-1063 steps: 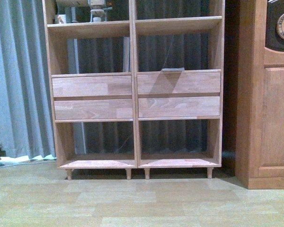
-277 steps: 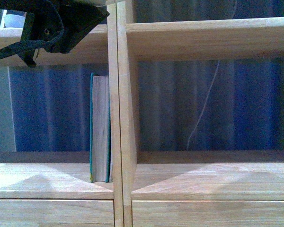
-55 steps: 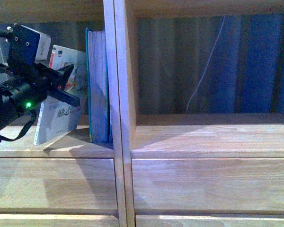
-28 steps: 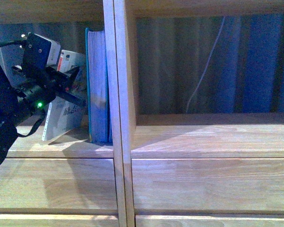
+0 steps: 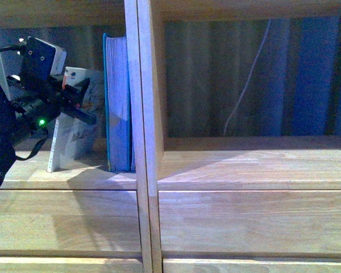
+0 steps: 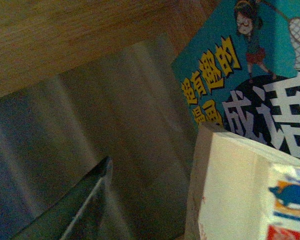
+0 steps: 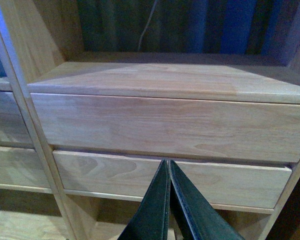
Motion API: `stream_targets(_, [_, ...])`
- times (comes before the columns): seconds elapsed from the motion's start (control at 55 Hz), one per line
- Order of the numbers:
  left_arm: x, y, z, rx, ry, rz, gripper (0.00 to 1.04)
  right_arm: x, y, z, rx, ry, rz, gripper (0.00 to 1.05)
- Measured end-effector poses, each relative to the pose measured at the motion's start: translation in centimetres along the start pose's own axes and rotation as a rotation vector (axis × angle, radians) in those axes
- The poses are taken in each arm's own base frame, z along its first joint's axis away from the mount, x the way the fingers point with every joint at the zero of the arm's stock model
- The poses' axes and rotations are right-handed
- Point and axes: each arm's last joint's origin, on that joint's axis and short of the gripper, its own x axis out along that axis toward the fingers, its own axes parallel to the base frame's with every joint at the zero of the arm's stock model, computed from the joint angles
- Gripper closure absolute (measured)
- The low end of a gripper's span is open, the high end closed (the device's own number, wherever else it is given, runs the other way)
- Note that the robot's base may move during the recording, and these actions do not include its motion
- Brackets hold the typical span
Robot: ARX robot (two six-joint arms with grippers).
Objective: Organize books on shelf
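In the left part of the light wood shelf (image 5: 142,170), right against the middle post: the thick teal book (image 5: 118,108), upright, in the same spot as a moment ago.

Just beside it: the thin pale paperback (image 5: 74,142). Leaning somewhat a second ago, with its foot out to the side. About the same now, foot on the board, top tipped toward the teal book. Whether touching it at the top, hard to say. So, most likely, nearly put away. Only a little push left to get it flat against its big neighbour.

At the top of the paperback: the left gripper (image 5: 74,102), a bit further back than half a second ago. Jaws open, going by the left wrist view. One dark finger (image 6: 90,200) well apart from the paperback's corner (image 6: 230,190), with bare space between. The other finger out of sight. No squeeze to be seen, so probably letting go.

Could still slide or flop back, being so thin and not quite straight.

The right gripper (image 7: 168,162): jaws closed tight together, nothing between them, in front of the drawer fronts (image 7: 165,125) on the right side. No job there right now.

Now the surface and the room. Smooth pale wood board under both books, bare in the right part. Behind the shelf, dark blue-grey curtains (image 5: 307,74) in long folds. In front of them, a thin white cable (image 5: 247,85) hanging down.
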Motion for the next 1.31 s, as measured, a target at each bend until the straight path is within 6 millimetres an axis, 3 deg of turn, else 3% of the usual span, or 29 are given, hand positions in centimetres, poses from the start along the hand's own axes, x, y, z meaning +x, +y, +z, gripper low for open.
stream_targets(0.127, [-0.5, -0.3, -0.3, -0.024, 0.019, 0.012, 0.06, 0.0, 0.0, 0.0, 0.0, 0.0, 0.0, 1.02])
stream_targets(0.491, [-4.1, -1.4, -0.1, -0.202, 0.119, 0.062, 0.07, 0.0, 0.0, 0.0, 0.0, 0.0, 0.0, 1.02])
stream_targets(0.636, [-5.4, -1.8, 1.0, -0.294, 0.152, 0.084, 0.07, 0.0, 0.0, 0.0, 0.0, 0.0, 0.0, 1.02])
stream_targets(0.908, [-8.9, -2.6, 6.4, -0.483, 0.201, 0.168, 0.07, 0.0, 0.0, 0.0, 0.0, 0.0, 0.0, 1.02])
stream_targets(1.017, [-11.9, -3.2, 10.3, -0.513, 0.245, 0.233, 0.07, 0.0, 0.0, 0.0, 0.0, 0.0, 0.0, 1.02])
stream_targets(1.308, [-19.2, -5.5, 17.7, -0.48, 0.302, 0.31, 0.07, 0.0, 0.0, 0.0, 0.0, 0.0, 0.0, 1.02])
